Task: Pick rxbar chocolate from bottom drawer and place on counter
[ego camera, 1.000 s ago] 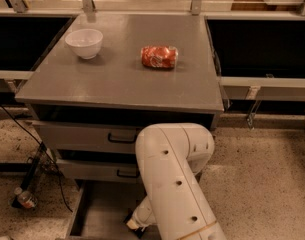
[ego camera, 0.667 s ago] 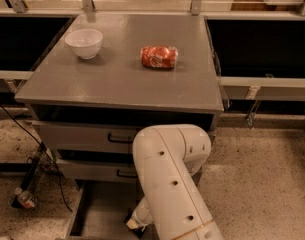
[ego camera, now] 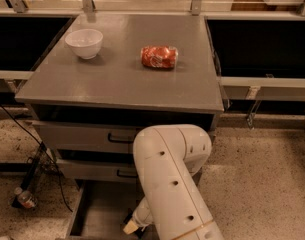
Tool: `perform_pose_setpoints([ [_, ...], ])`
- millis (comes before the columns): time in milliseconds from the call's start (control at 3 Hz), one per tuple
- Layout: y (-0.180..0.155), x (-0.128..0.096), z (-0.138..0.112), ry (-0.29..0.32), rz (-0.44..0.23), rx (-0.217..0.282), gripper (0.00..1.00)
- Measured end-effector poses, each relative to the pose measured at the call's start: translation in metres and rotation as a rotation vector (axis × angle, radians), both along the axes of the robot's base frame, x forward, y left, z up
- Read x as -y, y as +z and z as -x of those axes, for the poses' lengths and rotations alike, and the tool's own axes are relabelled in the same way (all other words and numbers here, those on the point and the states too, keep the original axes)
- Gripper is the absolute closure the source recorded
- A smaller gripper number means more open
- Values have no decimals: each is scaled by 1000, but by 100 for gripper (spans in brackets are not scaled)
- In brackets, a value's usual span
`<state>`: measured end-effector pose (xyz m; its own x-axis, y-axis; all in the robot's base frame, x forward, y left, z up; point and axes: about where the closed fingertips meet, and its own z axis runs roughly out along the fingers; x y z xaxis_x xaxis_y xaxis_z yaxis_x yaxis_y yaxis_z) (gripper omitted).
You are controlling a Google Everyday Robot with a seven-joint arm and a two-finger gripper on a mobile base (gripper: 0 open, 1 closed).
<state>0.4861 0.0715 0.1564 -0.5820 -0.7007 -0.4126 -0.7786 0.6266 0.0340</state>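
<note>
Delta over the last second: small. My arm (ego camera: 173, 184) has drifted a touch toward 9 o'clock, and the hand (ego camera: 131, 226) with it. It sits low at 6 o'clock of the view, down inside the open bottom drawer (ego camera: 99, 211). Nothing on the tabletop (ego camera: 117, 84) has moved.

Hand state: only a pale tip shows past the wrist. I cannot tell how far open the hand is or whether it has hold of anything.

rxbar chocolate: not visible. No black wrapper shows on the tabletop or on the bare grey drawer floor at 7 o'clock. My guess is that it is still in the drawer, hidden under my arm or below the frame edge.

What that means: I read this as the reach/grasp step, with fine lateral alignment over the bar. The lift and the place are not yet done.

- The white bowl (ego camera: 84, 43) is at 10 o'clock on the tabletop.
- The red-orange soda can (ego camera: 159, 57) is at 2 o'clock, well apart from the bowl.
- The front half is bare, so a drop spot near 6 o'clock looks easy.
- The two upper drawers (ego camera: 92, 135) are shut. When I lift I have to come out toward myself before going up, or the arm clips their fronts.

Writing: the can shows pale marks on red, but no brand is legible. No other labels are readable.
</note>
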Motion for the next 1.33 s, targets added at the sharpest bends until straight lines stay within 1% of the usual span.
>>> perform_pose_setpoints([
  [333,-8,-2,2,5,8,-17,21],
  [667,-20,-2,4,6,14,-43,23],
  [1000,-20,-2,4,6,14,-43,27],
  [1333,-27,-3,9,9,13,-64,30],
])
